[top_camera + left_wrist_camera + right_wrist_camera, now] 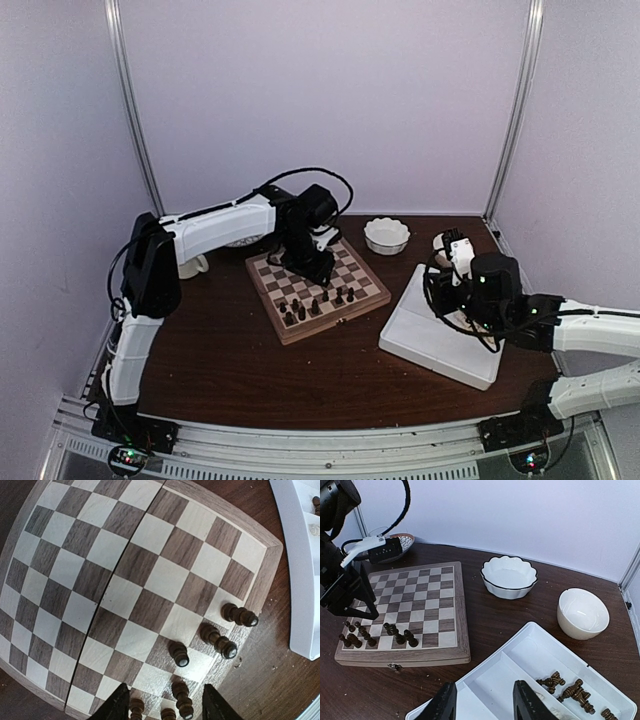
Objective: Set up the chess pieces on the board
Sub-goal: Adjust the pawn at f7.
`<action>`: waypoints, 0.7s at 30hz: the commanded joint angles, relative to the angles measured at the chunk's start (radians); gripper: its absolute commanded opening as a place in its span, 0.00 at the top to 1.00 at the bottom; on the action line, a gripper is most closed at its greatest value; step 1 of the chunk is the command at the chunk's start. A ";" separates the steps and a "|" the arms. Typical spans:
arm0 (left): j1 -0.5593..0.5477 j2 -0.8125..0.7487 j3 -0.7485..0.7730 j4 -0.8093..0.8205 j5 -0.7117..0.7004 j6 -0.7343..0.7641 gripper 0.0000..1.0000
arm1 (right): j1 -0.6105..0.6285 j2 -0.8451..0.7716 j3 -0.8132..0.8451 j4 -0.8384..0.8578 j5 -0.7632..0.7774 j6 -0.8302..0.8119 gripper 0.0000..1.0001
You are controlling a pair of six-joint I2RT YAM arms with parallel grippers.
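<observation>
The checkered wooden board (352,268) lies at the table's middle. Several dark pieces (314,301) stand along its near edge; the other squares are bare. My left gripper (308,262) hovers over the board, open and empty. In the left wrist view its jaws (166,690) straddle dark pieces (178,654) at the board's (125,580) edge without touching them. My right gripper (445,290) is open and empty above the white divided tray (440,340). In the right wrist view (485,687) more dark pieces (570,687) lie in a tray (520,672) compartment to its right.
A scalloped white bowl (386,236) and a plain white cup (582,613) stand behind the tray. A patterned bowl (400,542) sits behind the board, partly hidden by the left arm. Enclosure walls and posts close in the back and sides.
</observation>
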 commanded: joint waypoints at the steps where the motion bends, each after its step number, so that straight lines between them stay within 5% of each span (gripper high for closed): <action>1: -0.006 0.038 0.069 -0.035 0.021 0.019 0.51 | -0.005 -0.023 -0.011 0.044 0.037 -0.007 0.59; 12: -0.008 0.111 0.141 -0.035 0.038 0.021 0.69 | -0.006 -0.021 -0.012 0.045 0.036 -0.011 0.59; 21: -0.018 0.127 0.141 -0.036 0.034 0.025 0.69 | -0.006 -0.012 -0.008 0.043 0.034 -0.011 0.59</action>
